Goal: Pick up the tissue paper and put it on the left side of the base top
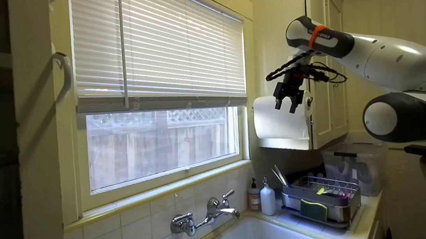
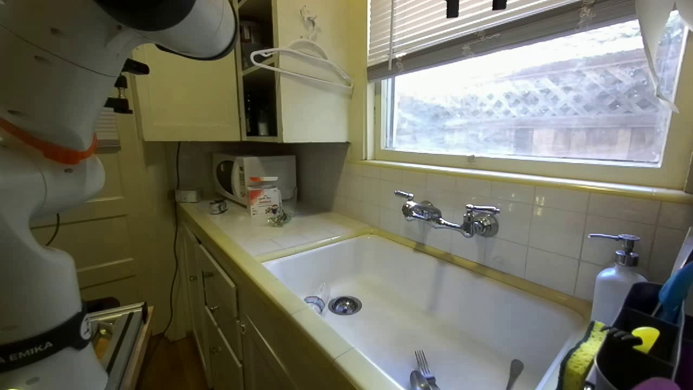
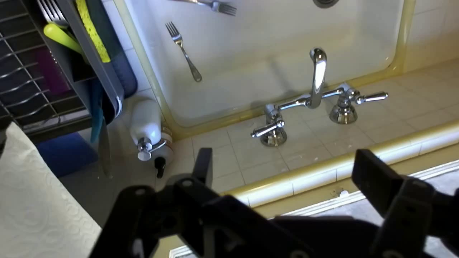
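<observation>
The tissue paper (image 1: pixel 276 127) is a thick white roll on a holder on the cabinet side beside the window. Its hanging sheet shows at the top right of an exterior view (image 2: pixel 656 49) and at the lower left of the wrist view (image 3: pixel 36 204). My gripper (image 1: pixel 285 109) is open, fingers down, in front of the roll as seen in that exterior view. In the wrist view nothing lies between the fingers (image 3: pixel 283 161), and the paper is apart from them. Only the fingertips (image 2: pixel 476 5) show at the top of an exterior view. The sink basin (image 2: pixel 460 303) is below.
A dish rack (image 1: pixel 322 202) with utensils and a sponge stands by the sink, next to soap bottles (image 1: pixel 267 200). The faucet (image 1: pixel 214 213) juts from the tiled wall. A microwave (image 2: pixel 276 168) and a box (image 2: pixel 264 201) stand on the counter (image 2: pixel 303 230) past the sink.
</observation>
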Action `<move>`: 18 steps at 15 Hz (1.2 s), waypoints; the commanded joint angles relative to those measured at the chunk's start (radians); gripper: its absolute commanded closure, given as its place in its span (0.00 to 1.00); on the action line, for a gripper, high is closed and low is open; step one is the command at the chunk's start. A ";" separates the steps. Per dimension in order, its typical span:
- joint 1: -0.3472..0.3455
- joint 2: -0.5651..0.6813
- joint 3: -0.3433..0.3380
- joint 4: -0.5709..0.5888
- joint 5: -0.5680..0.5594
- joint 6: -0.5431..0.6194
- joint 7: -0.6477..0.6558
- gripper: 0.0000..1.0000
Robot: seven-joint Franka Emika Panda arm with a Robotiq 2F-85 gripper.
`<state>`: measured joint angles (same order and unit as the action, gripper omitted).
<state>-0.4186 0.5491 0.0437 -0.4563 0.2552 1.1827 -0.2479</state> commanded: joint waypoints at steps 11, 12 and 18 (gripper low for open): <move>-0.087 0.048 0.002 0.021 0.079 0.317 0.013 0.00; -0.085 0.036 -0.009 -0.004 0.061 0.274 0.032 0.00; -0.068 0.043 -0.020 0.021 0.030 0.275 0.051 0.00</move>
<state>-0.4958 0.5896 0.0297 -0.4548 0.2979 1.4730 -0.2325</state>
